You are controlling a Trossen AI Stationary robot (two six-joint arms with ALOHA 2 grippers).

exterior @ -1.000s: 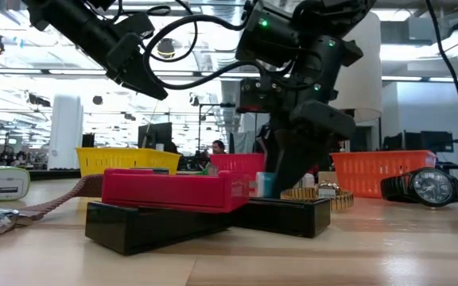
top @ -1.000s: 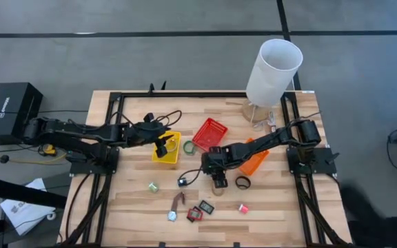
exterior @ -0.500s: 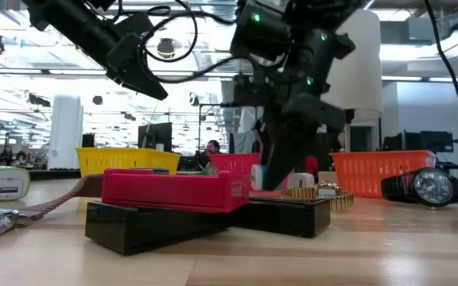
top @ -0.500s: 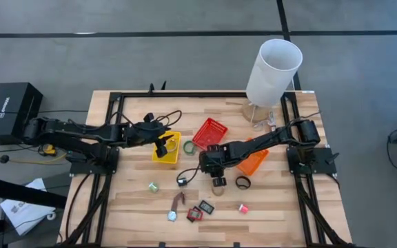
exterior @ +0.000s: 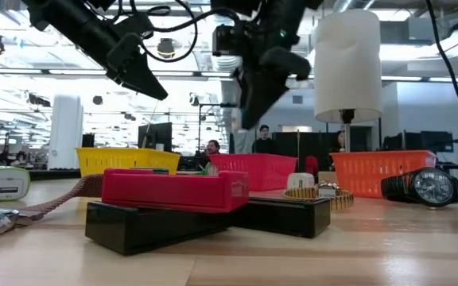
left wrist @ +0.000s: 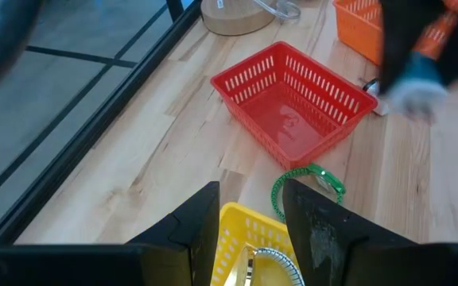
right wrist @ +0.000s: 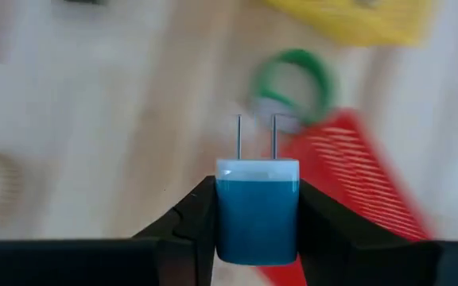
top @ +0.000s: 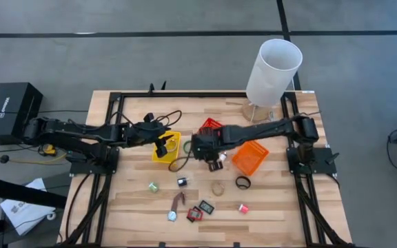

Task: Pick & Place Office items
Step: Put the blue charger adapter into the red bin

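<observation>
The right gripper (right wrist: 257, 230) is clenching a blue plug adapter (right wrist: 257, 208) just beside the red basket (top: 211, 127). The left gripper (left wrist: 250, 230), fingers parted and empty, is hovering over the yellow basket (top: 165, 153). Most oddments are lying unsorted below the red basket.

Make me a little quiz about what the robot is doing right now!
1. True or false: the right jaws are shut on a blue plug.
2. Which basket do the left jaws hover over? A) red B) yellow C) orange
3. How many metal prongs stick out of the plug?
Key: 1 true; 2 B; 3 two.
</observation>
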